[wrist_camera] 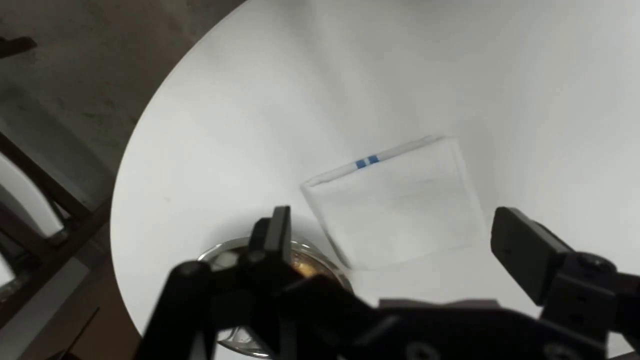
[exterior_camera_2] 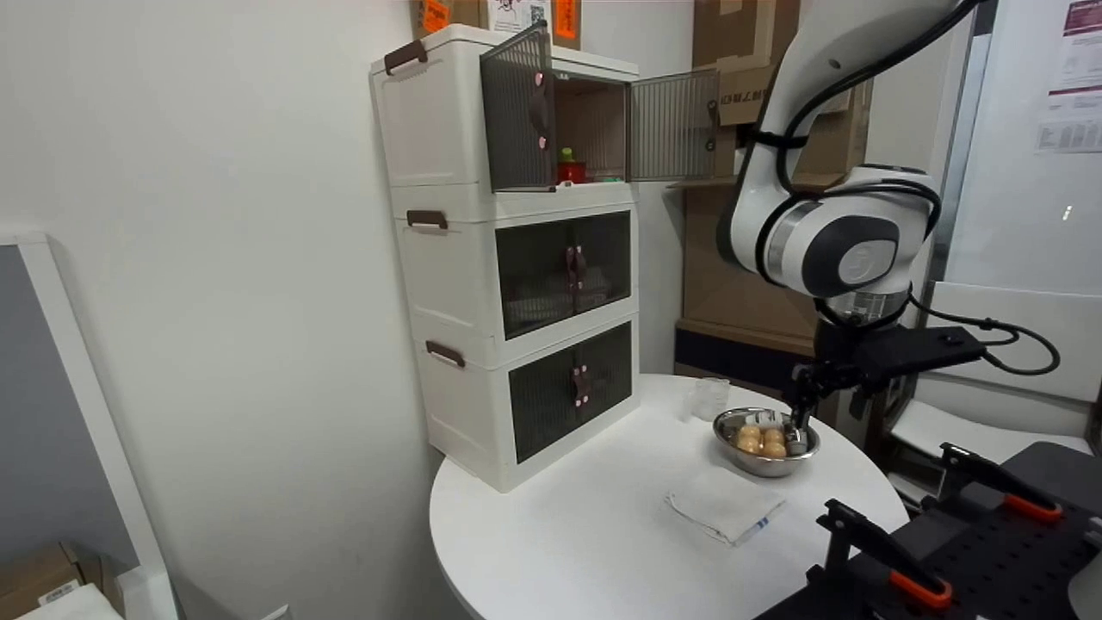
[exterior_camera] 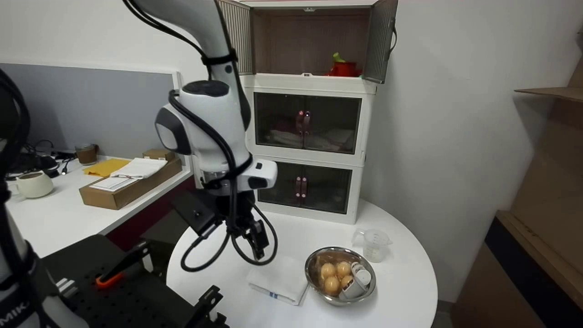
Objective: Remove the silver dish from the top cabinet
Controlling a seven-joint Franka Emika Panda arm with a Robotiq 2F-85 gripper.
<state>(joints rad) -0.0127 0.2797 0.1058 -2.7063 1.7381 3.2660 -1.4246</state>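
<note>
Bowl, silver and round, as long as wide, stands upright on the tabletop, mouth upward, holding tan balls. A folded cloth lies just beside it, a clear jug near. The wrist view shows the claw plainly: released, fingers apart, one hiding part of the bowl.

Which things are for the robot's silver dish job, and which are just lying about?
For the job:
silver bowl, probably the dish, on the table
top cabinet, standing open
gripper, open

Just lying about:
folded towel, on the table
clear jug, on the table
red pot, inside the top cabinet
mug, on the desk
</note>
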